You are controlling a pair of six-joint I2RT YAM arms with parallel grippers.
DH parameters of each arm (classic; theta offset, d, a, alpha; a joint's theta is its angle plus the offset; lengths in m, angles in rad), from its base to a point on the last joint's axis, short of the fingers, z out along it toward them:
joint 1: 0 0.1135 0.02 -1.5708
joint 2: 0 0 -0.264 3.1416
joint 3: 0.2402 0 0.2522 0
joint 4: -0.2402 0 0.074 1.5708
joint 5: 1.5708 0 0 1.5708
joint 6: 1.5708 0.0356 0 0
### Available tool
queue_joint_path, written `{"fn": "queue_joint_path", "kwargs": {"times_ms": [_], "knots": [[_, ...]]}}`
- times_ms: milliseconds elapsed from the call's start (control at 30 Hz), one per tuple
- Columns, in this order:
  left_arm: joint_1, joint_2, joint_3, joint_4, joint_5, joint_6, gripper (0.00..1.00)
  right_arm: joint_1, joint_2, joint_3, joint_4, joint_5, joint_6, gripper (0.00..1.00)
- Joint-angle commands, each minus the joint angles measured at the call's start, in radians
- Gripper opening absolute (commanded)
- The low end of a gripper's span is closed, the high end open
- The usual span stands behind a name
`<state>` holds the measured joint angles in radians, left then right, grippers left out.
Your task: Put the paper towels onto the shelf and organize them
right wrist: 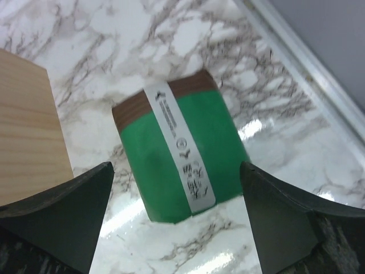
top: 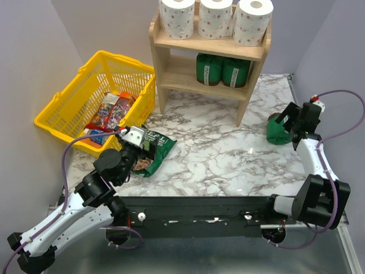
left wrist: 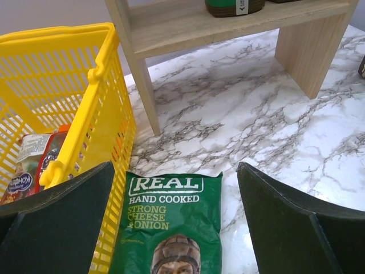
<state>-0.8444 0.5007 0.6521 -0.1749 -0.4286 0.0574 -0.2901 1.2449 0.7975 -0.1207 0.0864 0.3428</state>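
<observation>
Three white paper towels with pink dotted print [top: 215, 17] stand in a row on the top tier of the light wooden shelf [top: 171, 43] at the back. Two dark green packages [top: 222, 69] sit on its lower tier. My right gripper [top: 290, 121] is open just above a third green package [right wrist: 179, 154] lying on the marble right of the shelf's leg [right wrist: 25, 125]. My left gripper [top: 137, 138] is open and empty over a green crisp bag [left wrist: 171, 228] beside the basket. The shelf's lower tier also shows in the left wrist view [left wrist: 188, 23].
A yellow plastic basket [top: 63, 108] with snack packets [top: 111, 111] stands at the back left, its wall close to my left fingers [left wrist: 57, 222]. The table's metal edge [right wrist: 302, 63] runs just right of the green package. Grey walls close in the sides.
</observation>
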Motion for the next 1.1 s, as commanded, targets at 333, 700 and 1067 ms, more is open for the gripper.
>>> {"fn": "queue_joint_path", "kwargs": {"times_ms": [333, 700, 1067], "knots": [[0.005, -0.001, 0.015, 0.000, 0.019, -0.011, 0.99, -0.078, 0.338, 0.356, -0.188, -0.272, -0.243, 1.00], [0.004, -0.004, 0.032, -0.024, 0.021, -0.018, 0.99, -0.078, 0.369, 0.281, -0.232, -0.421, -0.173, 0.97], [0.005, -0.056, 0.027, -0.021, 0.004, -0.021, 0.99, -0.046, 0.070, -0.058, -0.081, -0.606, 0.065, 0.91]]}}
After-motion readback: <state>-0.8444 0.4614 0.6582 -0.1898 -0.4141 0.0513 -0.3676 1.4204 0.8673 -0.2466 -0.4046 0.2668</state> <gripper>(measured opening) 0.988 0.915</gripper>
